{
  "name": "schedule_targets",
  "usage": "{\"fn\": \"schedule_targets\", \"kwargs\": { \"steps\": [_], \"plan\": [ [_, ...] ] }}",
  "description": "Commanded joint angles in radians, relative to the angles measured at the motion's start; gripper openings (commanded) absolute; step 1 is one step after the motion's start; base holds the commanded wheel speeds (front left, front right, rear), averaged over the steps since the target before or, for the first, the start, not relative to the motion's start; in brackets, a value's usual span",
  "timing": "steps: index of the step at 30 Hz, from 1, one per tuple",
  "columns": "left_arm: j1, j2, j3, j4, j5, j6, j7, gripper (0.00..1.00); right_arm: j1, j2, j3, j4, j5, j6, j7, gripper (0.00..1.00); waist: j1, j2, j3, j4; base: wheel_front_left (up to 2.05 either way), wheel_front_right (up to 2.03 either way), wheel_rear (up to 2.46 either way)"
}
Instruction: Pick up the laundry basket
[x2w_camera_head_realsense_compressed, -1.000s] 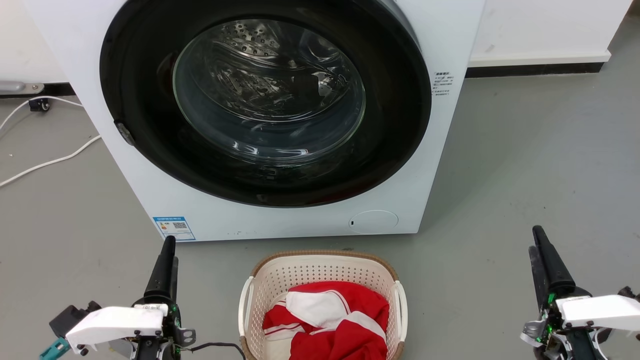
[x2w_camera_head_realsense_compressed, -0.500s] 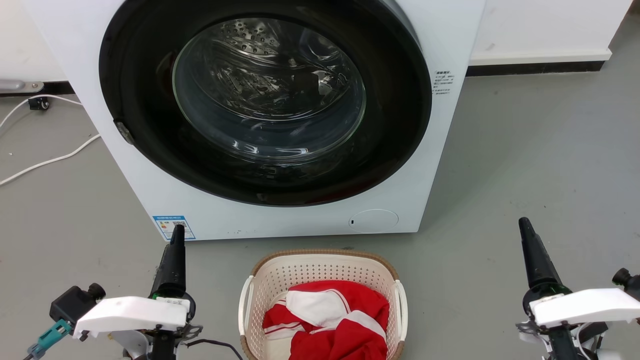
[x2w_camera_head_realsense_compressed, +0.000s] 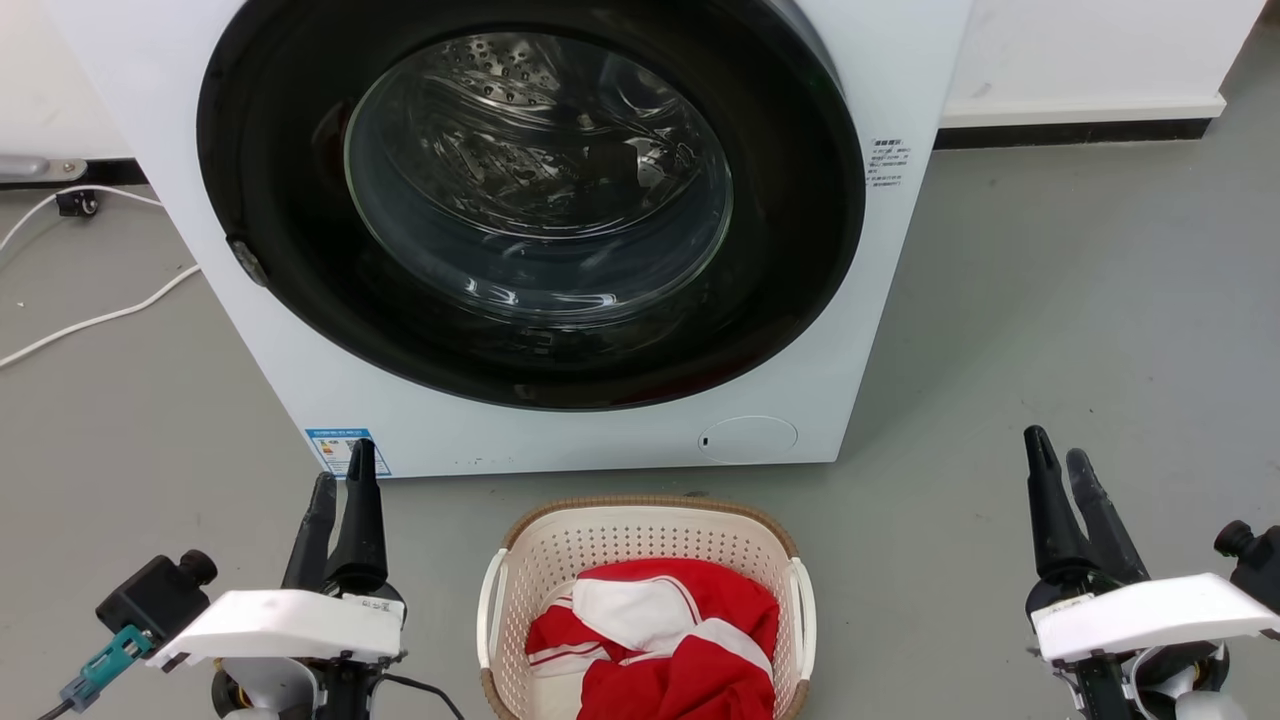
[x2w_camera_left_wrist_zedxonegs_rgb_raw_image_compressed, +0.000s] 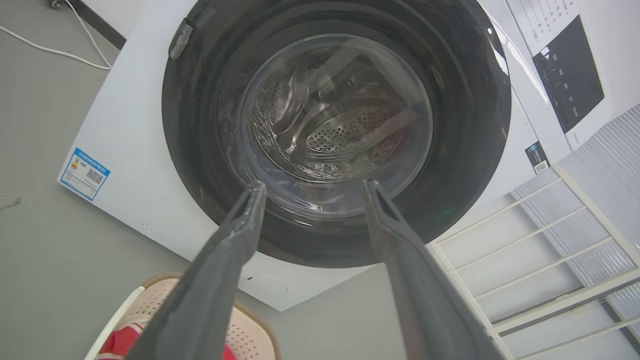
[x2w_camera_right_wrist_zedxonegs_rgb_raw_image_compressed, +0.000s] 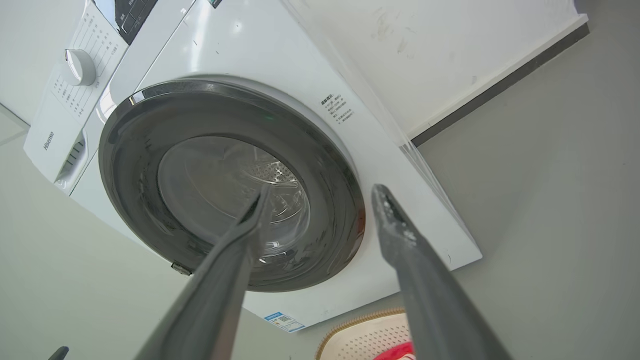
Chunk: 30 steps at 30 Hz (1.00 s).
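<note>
The laundry basket (x2w_camera_head_realsense_compressed: 620, 545) sits on the grey floor just in front of the washing machine, cream and perforated with a brown woven rim and white side handles. A red-and-white garment (x2w_camera_head_realsense_compressed: 660, 640) lies inside it. My left gripper (x2w_camera_head_realsense_compressed: 343, 465) is left of the basket, apart from it, open and empty. My right gripper (x2w_camera_head_realsense_compressed: 1052, 445) is farther off to the basket's right, also open and empty. In the left wrist view the gripper (x2w_camera_left_wrist_zedxonegs_rgb_raw_image_compressed: 314, 185) points at the drum door, with the basket (x2w_camera_left_wrist_zedxonegs_rgb_raw_image_compressed: 250, 335) at the lower left. The right wrist view has the basket's rim (x2w_camera_right_wrist_zedxonegs_rgb_raw_image_compressed: 365, 337) at its lower edge.
The white washing machine (x2w_camera_head_realsense_compressed: 900, 80) with its round dark glass door (x2w_camera_head_realsense_compressed: 535, 200) stands close behind the basket. A white cable (x2w_camera_head_realsense_compressed: 90, 325) runs over the floor at the left. A white wire rack (x2w_camera_left_wrist_zedxonegs_rgb_raw_image_compressed: 525, 240) stands beside the machine. Bare floor lies to the right.
Both grippers have moved a little forward and toward the basket. Each showed as one dark shape before and now shows two fingers apart. The basket has stayed put.
</note>
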Motion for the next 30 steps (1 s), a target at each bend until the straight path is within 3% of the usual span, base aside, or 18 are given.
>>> {"fn": "schedule_targets", "kwargs": {
  "steps": [1,30],
  "plan": [
    [-0.002,0.004,-0.003,-0.024,0.042,0.004,-0.012,1.00,-0.002,-0.004,0.003,-0.026,-0.040,0.000,-0.012,1.00,0.0000,0.0000,0.001,0.001,0.00,0.00,0.00],
    [0.035,0.004,-0.026,-0.053,0.407,-0.004,-0.100,1.00,0.034,-0.005,0.028,-0.078,-0.426,0.000,-0.101,1.00,0.0000,0.0000,0.010,0.006,0.00,0.00,0.00]
  ]
}}
